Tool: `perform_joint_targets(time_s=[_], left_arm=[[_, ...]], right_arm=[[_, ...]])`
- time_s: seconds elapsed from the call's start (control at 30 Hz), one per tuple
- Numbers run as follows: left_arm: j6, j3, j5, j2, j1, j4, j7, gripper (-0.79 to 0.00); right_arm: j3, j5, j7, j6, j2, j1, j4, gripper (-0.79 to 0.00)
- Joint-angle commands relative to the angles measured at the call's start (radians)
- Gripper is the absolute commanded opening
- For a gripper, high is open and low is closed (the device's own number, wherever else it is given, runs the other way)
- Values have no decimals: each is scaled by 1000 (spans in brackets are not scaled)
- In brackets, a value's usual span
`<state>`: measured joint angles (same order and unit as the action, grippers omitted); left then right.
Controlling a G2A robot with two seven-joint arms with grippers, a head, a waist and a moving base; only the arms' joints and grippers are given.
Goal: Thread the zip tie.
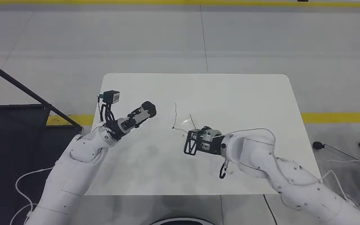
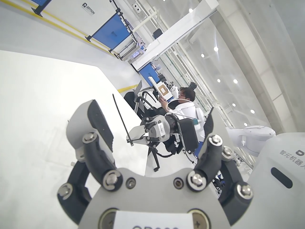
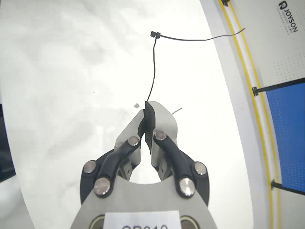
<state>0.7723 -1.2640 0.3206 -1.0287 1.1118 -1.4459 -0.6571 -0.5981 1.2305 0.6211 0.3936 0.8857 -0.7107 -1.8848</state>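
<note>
Right wrist view: right gripper, fingers pressed together, pinching a thin black zip tie at the very tips. The strap runs straight out from the fingertips to a small square head. From the head, a thinner tail bends off sideways and reaches past the edge of the white table. A short stub of strap pokes out behind one finger. Top view: the tie stands just ahead of the right gripper, between the two grippers. Left gripper: over the table's left part, apart from the tie. Left wrist view: its fingers are spread wide.
</note>
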Motion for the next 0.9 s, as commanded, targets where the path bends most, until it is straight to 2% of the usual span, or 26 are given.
perform_joint_targets(time_s=[0.0,0.23,0.4,0.8,0.87], left_arm=[[0,0,0,0,0,0,0,0],[0,0,0,0,0,0,0,0],[0,0,0,0,0,0,0,0],[0,0,0,0,0,0,0,0],[0,0,0,0,0,0,0,0]], right_arm=[[7,32,102,-13,6,3,-28,-785],[66,127,411,-47,42,15,-85,-785],[135,168,580,-59,94,53,-60,-785],[250,122,823,-21,248,184,90,-785],[277,106,826,-21,273,211,128,-785]])
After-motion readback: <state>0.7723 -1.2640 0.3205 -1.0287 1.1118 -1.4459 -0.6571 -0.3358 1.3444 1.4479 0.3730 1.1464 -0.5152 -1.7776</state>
